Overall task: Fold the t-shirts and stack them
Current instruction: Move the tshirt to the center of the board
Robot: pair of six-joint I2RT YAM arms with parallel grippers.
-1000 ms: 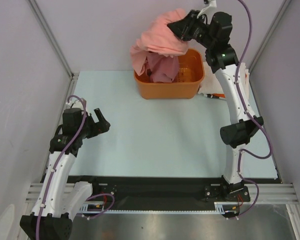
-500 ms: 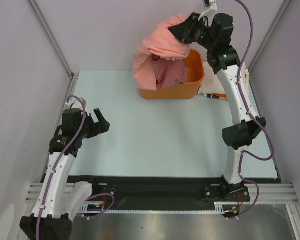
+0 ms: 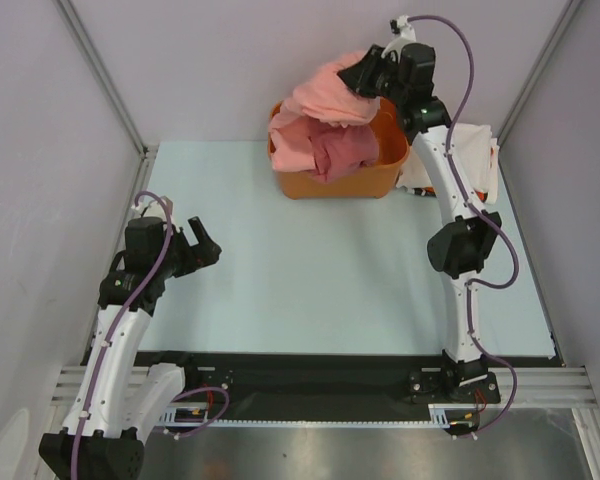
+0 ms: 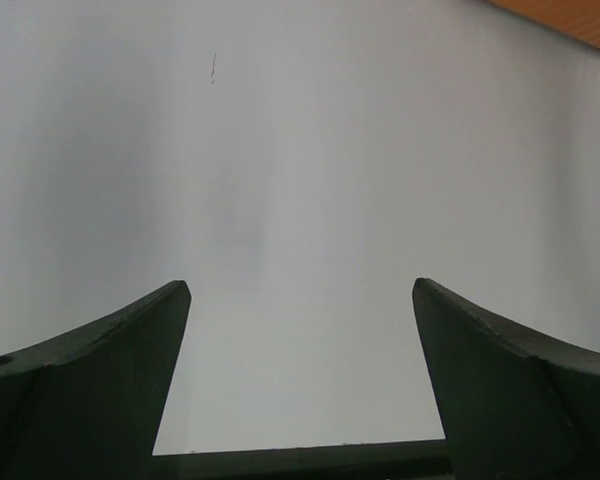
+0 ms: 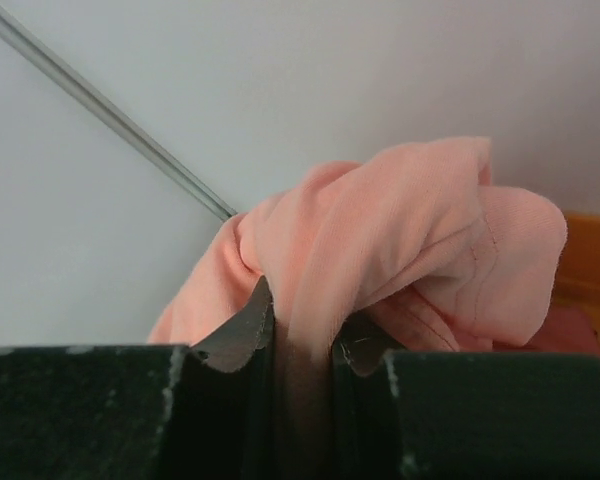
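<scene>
My right gripper (image 3: 358,72) is high at the back, over the orange tub (image 3: 342,180), and is shut on a bunch of the salmon-pink t-shirt (image 3: 325,93). From the wrist I see that cloth (image 5: 400,240) pinched between both fingers, with the gripper (image 5: 302,335) closed tight on it. The shirt hangs down into the tub onto a darker rose-pink t-shirt (image 3: 342,152). Behind the right arm lies a cream-white folded t-shirt (image 3: 472,160) with orange showing at its edge. My left gripper (image 3: 206,245) is open, low over the pale table at the left, with nothing between its fingers (image 4: 100,370).
The tub stands at the back middle of the pale blue table (image 3: 310,270). Grey walls and metal frame posts (image 3: 100,75) close in the left, back and right sides. A black strip (image 3: 310,370) runs along the table's near edge by the arm bases.
The right arm has come down, carrying the salmon-pink t-shirt, which now bunches lower over the tub. The cream-white folded shirt has come further into view. The left arm has not moved.
</scene>
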